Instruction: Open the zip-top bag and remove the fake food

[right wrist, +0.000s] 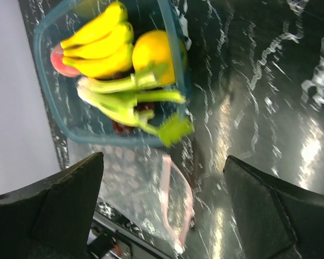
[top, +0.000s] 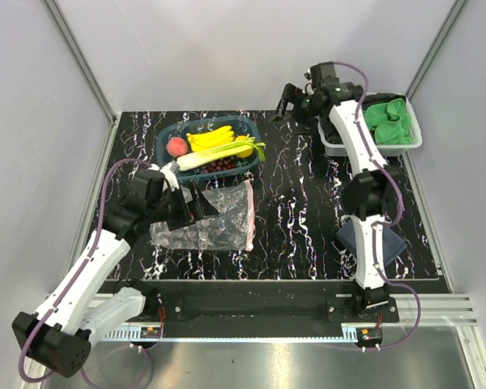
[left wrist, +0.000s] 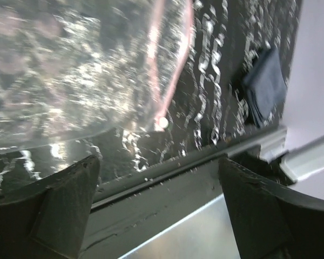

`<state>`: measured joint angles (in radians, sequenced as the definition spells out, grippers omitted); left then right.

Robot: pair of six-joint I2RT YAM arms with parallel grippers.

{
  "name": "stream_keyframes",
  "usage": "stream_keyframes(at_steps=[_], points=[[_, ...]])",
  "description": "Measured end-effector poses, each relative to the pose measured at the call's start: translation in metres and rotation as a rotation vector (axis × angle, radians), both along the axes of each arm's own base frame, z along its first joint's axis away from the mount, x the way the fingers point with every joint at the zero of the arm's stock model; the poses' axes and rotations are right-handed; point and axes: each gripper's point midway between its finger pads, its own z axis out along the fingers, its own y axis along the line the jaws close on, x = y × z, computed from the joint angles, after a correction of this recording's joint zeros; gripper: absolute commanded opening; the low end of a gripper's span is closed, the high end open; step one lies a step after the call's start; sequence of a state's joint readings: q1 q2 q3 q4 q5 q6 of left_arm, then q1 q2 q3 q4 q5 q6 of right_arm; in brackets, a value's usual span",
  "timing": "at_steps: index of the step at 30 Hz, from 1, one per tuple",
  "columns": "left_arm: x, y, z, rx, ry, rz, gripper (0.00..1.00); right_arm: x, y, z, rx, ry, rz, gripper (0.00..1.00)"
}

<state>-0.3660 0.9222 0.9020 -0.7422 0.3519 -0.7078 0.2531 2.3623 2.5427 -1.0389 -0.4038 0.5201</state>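
- Nearest, at the 6 o'clock edge of the table (top: 308,203): two arm bases (top: 364,305), bolted side by side.
- Left gripper (top: 196,209): hangs over the 9 o'clock part of the bag, jaws spread wide and empty.
- Right gripper (top: 290,104): far off toward 1 o'clock, jaws likewise spread wide, holding nothing.
- Bag (top: 219,219): one, clear and crinkled, lying flat near the table's middle. Its pink zip strip (top: 249,215) runs along the 3 o'clock edge. No food shows inside it.
- Tray (top: 160,147): one, blue-tinted, just beyond the bag at 12 o'clock, holding all the fake food.
- Food count, five pieces: one banana bunch (top: 211,136), one lemon (top: 244,145), one peach (top: 176,147), one bunch of grapes (top: 220,164) and one leek (top: 206,157) lying across the tray.
- Bystanders: one white bin (top: 332,148) at 2 o'clock with green cloths (top: 389,120), their number unclear, and one dark folded cloth (top: 393,243) at 4 o'clock.
- Step in hand, as judged: the bag appears emptied, so removal looks complete.
- Next move, as judged: nothing remains to grasp. The arms need only draw clear, the left one lifting straight up so it does not drag the bag.
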Motion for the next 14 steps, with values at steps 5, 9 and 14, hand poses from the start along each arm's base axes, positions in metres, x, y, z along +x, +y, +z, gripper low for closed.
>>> stream_keyframes(at_steps=[5, 9, 14], points=[[-0.018, -0.028, 0.023, -0.078, -0.070, -0.095, 0.99, -0.054, -0.024, 0.037, -0.115, -0.030, -0.004, 1.00], [-0.031, -0.051, 0.044, -0.166, -0.141, -0.162, 0.99, -0.154, -0.010, 0.035, -0.117, -0.052, 0.080, 1.00], [-0.047, -0.073, 0.051, -0.243, -0.170, -0.227, 0.99, -0.281, -0.001, 0.022, 0.006, -0.060, 0.165, 1.00]])
